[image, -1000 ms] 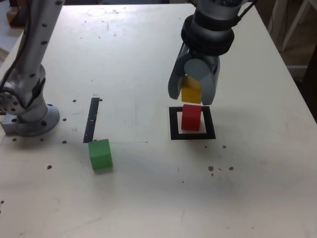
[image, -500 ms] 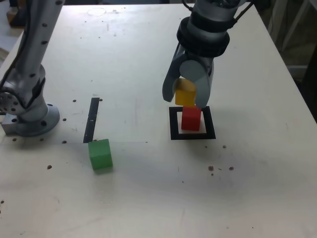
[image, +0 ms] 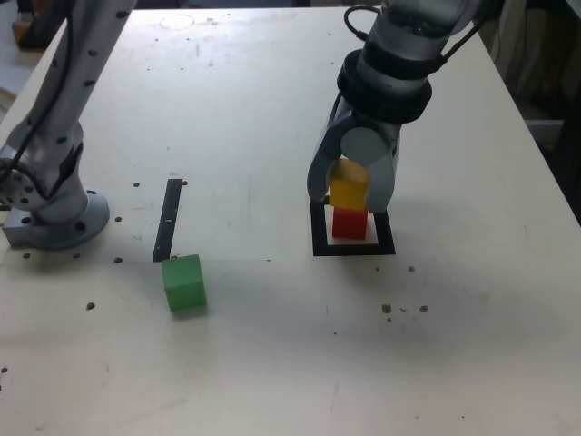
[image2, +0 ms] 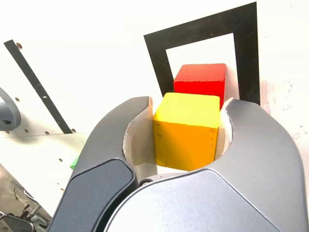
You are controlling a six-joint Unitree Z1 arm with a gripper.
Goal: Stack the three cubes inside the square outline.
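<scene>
The gripper (image: pixel 349 193) is clamped on the yellow cube (image: pixel 348 192), one jaw on each side face, as the wrist view confirms (image2: pixel 186 129). The yellow cube sits directly over the red cube (image: pixel 349 222); whether the two touch cannot be told. The red cube stands inside the square outline (image: pixel 317 227), on its white centre, toward the right half of the table (image: pixel 272 363) in the exterior view, about midway between the near and far edges. In the wrist view the red cube (image2: pixel 200 79) shows just beyond the yellow one, within the outline (image2: pixel 157 58). The jaws flank the stack and hide the outline's far edge in the exterior view. The green cube (image: pixel 184 282) lies alone on the table, well apart from the outline, toward the exterior view's left and nearer the front edge. Just beyond it, a narrow black strip (image: pixel 168 219) runs toward the far edge, its near end close to the green cube. The arm's base (image: pixel 54 213) stands at the table's left edge in the exterior view, and the arm rises from it out of frame and comes down over the outline from the far edge. Small dark specks are scattered across the table surface, mostly toward the front edge.
</scene>
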